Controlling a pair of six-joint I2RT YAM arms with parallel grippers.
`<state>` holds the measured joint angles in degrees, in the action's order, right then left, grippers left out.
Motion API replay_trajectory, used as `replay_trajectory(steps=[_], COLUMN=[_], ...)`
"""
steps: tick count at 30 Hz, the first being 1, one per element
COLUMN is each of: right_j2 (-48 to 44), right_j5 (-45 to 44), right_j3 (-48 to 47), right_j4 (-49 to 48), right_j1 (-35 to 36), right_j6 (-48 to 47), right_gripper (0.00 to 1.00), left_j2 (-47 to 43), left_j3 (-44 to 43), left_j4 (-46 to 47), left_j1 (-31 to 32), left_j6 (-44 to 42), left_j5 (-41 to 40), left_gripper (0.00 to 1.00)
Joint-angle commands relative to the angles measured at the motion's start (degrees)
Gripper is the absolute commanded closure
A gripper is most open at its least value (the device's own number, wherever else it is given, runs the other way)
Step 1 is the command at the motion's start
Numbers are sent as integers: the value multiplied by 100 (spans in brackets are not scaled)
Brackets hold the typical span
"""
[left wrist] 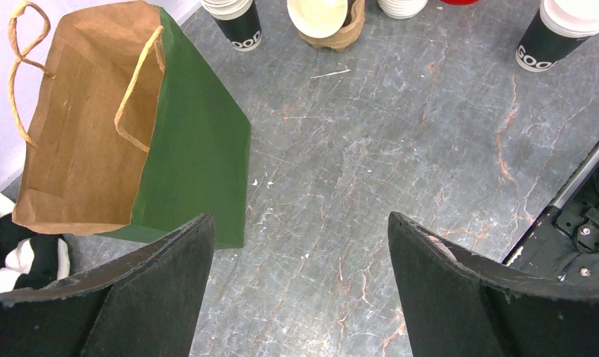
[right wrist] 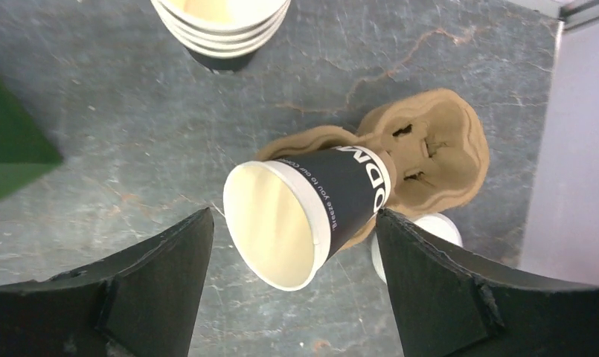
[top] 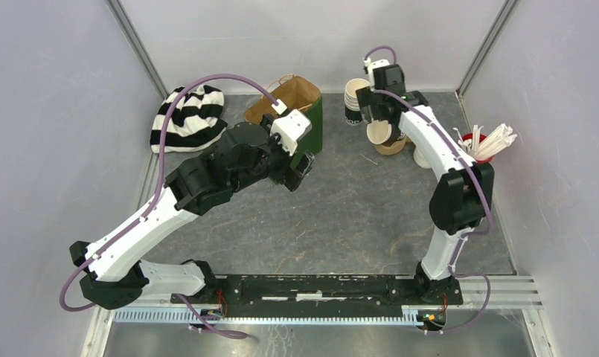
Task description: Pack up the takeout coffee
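A brown cardboard cup carrier (right wrist: 437, 149) sits toward the back right of a grey table (left wrist: 370, 149). A dark paper cup (right wrist: 303, 216) with a cream inside and no lid has its base in one pocket of the carrier. It is tipped sharply, with its open mouth pointing away from the carrier's empty pocket.

The right gripper (right wrist: 294, 216) hangs above this cup with its fingers spread wide, touching nothing. A stack of white lids (left wrist: 560, 33) stands just beside the carrier, on its right. A stack of cups (right wrist: 222, 26) stands near the carrier, behind and to its left.

A green paper bag (left wrist: 196, 149) stands open, well to the left of the carrier. The left gripper (left wrist: 298, 223) hovers beside the bag with its fingers spread and empty. A red cup of white stirrers (top: 484, 143) stands farther right of the carrier. A striped hat (top: 188, 115) lies beyond the bag.
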<state>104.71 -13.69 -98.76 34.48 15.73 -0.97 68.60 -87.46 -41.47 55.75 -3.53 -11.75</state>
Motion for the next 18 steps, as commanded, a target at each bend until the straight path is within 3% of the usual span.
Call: replay_trajectory(steps=[1, 4, 7, 11, 16, 18], right_j2=[346, 742, 1108, 1068, 1049, 1032], right_j5=[-1572, -2659, -3080, -3318, -3591, -3541], right_j3=[-431, -708, -1055, -810, -525, -500], right_j4=[415, 611, 944, 750, 558, 539], right_j1=[399, 632, 749, 812, 802, 801], right_j6=[-634, -793, -800, -860, -992, -1010], right_gripper=[17, 28, 34, 58, 61, 70], left_j2=[-40, -21, -30, -17, -50, -60], left_j3=[-153, -183, -186, -184, -158, -154], left_j4=[113, 84, 62, 62, 68, 61], left_j1=[32, 30, 30, 33, 50, 59], left_j6=[-272, -273, -263, -234, -222, -223], left_j5=[-25, -31, -22, 30, 37, 42], left_gripper=[8, 8, 8, 8, 9, 8])
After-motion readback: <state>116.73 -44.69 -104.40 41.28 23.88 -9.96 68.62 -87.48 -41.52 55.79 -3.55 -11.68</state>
